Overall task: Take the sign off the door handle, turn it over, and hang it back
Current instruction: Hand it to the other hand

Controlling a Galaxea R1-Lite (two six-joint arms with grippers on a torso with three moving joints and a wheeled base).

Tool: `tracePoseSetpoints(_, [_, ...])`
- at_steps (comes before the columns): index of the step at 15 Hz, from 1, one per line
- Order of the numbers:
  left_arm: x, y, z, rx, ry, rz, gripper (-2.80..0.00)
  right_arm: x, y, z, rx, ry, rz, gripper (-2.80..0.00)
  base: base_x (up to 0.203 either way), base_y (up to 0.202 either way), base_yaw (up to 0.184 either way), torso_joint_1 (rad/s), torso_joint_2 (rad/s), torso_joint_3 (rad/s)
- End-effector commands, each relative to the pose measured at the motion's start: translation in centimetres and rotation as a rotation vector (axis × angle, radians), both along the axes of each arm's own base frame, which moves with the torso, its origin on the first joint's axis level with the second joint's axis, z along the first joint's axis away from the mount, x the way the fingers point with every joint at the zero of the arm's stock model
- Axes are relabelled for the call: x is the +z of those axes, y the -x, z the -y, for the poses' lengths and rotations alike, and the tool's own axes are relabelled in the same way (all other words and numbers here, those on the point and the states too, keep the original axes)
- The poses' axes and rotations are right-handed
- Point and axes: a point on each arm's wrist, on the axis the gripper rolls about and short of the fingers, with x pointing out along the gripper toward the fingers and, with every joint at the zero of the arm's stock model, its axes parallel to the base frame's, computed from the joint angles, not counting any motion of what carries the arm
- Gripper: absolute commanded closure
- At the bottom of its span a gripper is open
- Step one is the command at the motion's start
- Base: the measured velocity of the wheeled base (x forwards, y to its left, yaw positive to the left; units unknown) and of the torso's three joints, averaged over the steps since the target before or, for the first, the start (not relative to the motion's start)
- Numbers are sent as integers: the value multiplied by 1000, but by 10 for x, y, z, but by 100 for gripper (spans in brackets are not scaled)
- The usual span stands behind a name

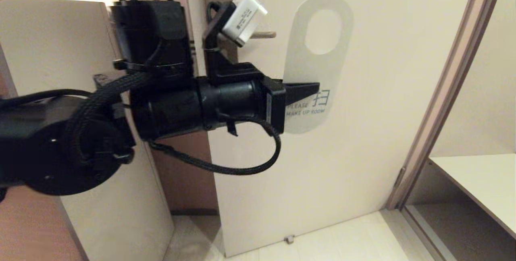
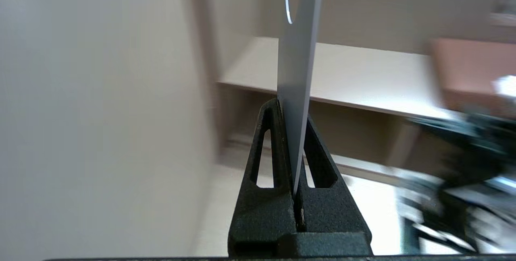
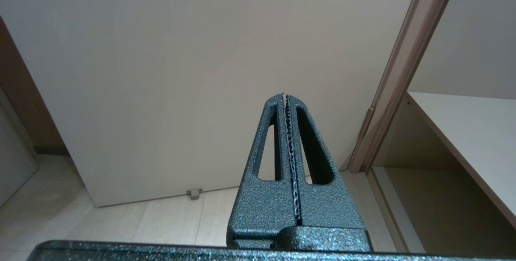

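Fingers of left gripper [image 1: 312,89] pinch sign [image 1: 318,63] edge, clear of door handle [image 1: 264,34]; reads "PLEASE MAKE UP ROOM". Right gripper [image 3: 284,96] closed, empty.

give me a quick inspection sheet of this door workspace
surface: pale door, standing ajar.
job's things: grey sign reading "please make up room", off the door handle, its hole free.
clutter: nothing seen.
grippers: left gripper has its jaws shut on the sign's lower part; right gripper shut and empty, facing the door low down.
cables: braided cable looping under the left wrist.
surroundings: door frame, shelf, tiled floor, small door stop.
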Motion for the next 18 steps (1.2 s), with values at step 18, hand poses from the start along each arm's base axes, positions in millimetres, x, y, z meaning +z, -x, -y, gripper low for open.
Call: tracePoseSetpoints(18, [-6, 65, -6, -256, -14, -134, 0, 0, 0, 0, 12, 44, -2, 0, 0, 0, 0, 0, 0, 0])
